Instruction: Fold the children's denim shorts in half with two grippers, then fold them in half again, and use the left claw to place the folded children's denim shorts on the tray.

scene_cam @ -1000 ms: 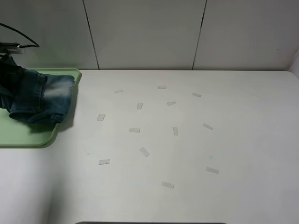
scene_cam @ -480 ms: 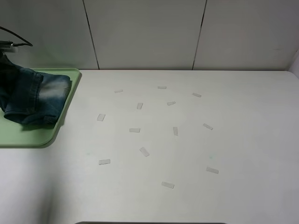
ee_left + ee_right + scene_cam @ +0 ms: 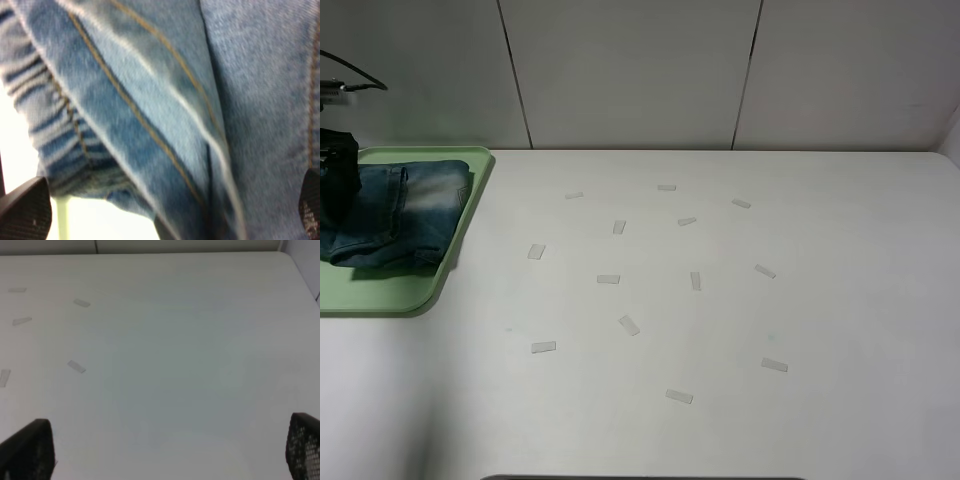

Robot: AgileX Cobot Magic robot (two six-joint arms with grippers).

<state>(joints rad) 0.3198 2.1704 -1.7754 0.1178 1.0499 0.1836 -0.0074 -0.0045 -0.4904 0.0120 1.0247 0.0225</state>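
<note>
The children's denim shorts lie folded and flat on the pale green tray at the table's far left. My left gripper is at the shorts' left end, half cut off by the view's edge. In the left wrist view denim with its gathered waistband fills the picture, and the left gripper has its black fingertips wide apart at the two corners, open over the cloth. My right gripper is open and empty above bare table. It does not show in the exterior view.
Several small grey tape strips are scattered over the middle of the white table; some also show in the right wrist view. A panelled wall stands behind the table. The tray's front part is bare.
The shorts have moved left and down with my left gripper, from hanging bunched over the tray's right rim to lying flat on the tray.
</note>
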